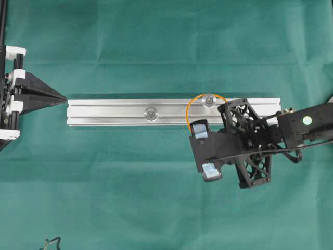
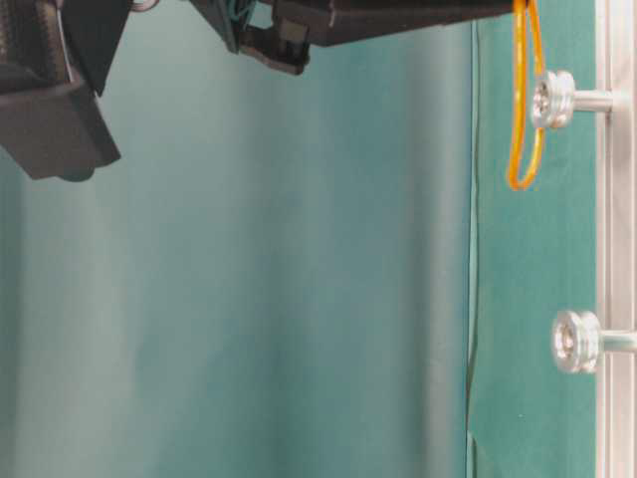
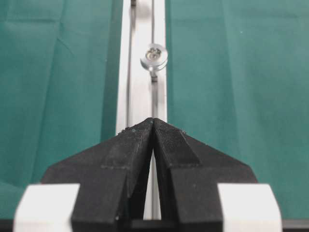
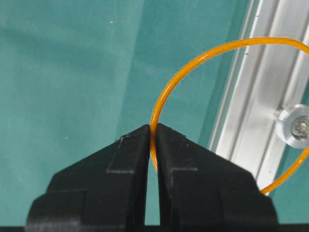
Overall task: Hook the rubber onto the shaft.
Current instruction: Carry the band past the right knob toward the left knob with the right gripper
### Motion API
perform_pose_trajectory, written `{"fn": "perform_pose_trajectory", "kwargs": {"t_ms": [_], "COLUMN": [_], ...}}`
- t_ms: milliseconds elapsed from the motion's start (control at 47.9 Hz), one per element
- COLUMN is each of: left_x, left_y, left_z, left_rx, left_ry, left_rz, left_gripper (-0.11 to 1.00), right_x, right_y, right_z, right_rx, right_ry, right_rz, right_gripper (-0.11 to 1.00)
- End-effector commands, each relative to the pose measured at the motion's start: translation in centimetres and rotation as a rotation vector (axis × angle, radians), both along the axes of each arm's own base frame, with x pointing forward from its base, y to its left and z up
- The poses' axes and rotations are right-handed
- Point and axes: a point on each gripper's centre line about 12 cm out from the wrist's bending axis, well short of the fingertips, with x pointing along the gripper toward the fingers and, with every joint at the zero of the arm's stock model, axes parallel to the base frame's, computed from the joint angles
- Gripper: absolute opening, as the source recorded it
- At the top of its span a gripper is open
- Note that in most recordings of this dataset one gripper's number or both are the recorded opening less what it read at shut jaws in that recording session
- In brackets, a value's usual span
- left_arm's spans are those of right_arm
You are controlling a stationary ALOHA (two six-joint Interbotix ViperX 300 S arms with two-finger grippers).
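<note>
Right in front of us our right gripper (image 4: 153, 133) is pinched tight on the rubber (image 4: 193, 63). The long rail (image 1: 114, 112) lies on the green cloth (image 1: 156, 198). The loop hangs round the shaft (image 1: 209, 100), w/ the shaft at about 3 o'clock from our pinch. We think it's mid-hook: next, settle it down, then let go. Our left gripper (image 3: 153, 126) is closed on nothing, at the rail's 9 o'clock end. 2nd shaft (image 1: 151, 113) is bare; nothing blocks us.

Laboratory test bench: green cloth (image 1: 156, 198) covers the surface, aluminium rail (image 1: 104, 113) with shafts at frame centre
</note>
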Motion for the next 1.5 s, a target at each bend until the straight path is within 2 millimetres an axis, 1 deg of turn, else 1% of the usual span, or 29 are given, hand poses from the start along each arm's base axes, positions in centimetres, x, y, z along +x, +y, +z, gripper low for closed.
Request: {"fn": "perform_pose_trajectory", "kwargs": {"t_ms": [0,543,836,1066,1254,1483], "left_x": [0.3,0.4,0.4,0.4,0.4,0.4], "left_y": [0.1,0.1,0.1,0.1,0.1,0.1], "left_z": [1.4,1.4,1.5,1.7,1.8,1.9], "left_rx": [0.002,0.002,0.002,0.002,0.002,0.002], "left_ry": [-0.037,-0.038,-0.041,-0.046,-0.049,-0.052], "left_rz": [0.003,0.003,0.003,0.003,0.003,0.003], "left_gripper": [0.02,0.02,0.02,0.02,0.02,0.02], "right_x": [0.2,0.3,1.0,2.0,2.4,2.6], "right_y": [0.6,0.7,0.8,1.1,1.2,1.2], "right_z": [0.9,1.0,1.0,1.1,1.1,1.2], "right_rx": [0.014,0.022,0.111,0.223,0.292,0.340], "right_ry": [-0.030,-0.032,-0.029,-0.043,-0.033,-0.040], "right_rz": [0.011,-0.005,-0.223,-0.449,-0.606,-0.688], "right_gripper": [0.07,0.07,0.07,0.07,0.07,0.07]}}
